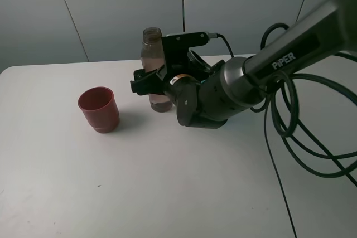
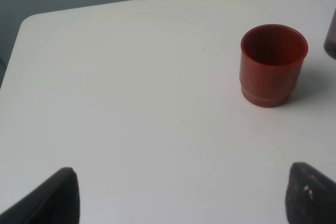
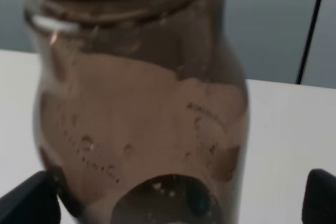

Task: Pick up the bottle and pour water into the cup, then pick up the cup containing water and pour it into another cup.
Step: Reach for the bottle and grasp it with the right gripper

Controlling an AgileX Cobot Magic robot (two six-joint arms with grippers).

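1. The tall, clear, smoky grey-brown plastic bottle point(image 1: 152, 51) stands upright, its narrow threaded neck uncapped. Up close I see droplets speckling its wall.
2. It stands between the fingers of the right gripper point(image 1: 148, 83), which flank its squarish body low down.
3. I cannot tell how much water the bottle holds.
4. The squat, opaque red-brown plastic cup point(image 1: 99, 110) with a stepped base stands upright on the white table point(image 1: 167, 193). It is past the right gripper's fingertips and well apart from them, and ahead of the left gripper point(image 2: 184, 203). I cannot tell whether it holds anything.
5. The right arm point(image 1: 290, 54) reaches in low and nearly level, black cables point(image 1: 290, 132) trailing. Its jaws are spread wide, and table shows between the bottle and one finger.
6. The left gripper hangs above the table, jaws spread wide, only tabletop between them.
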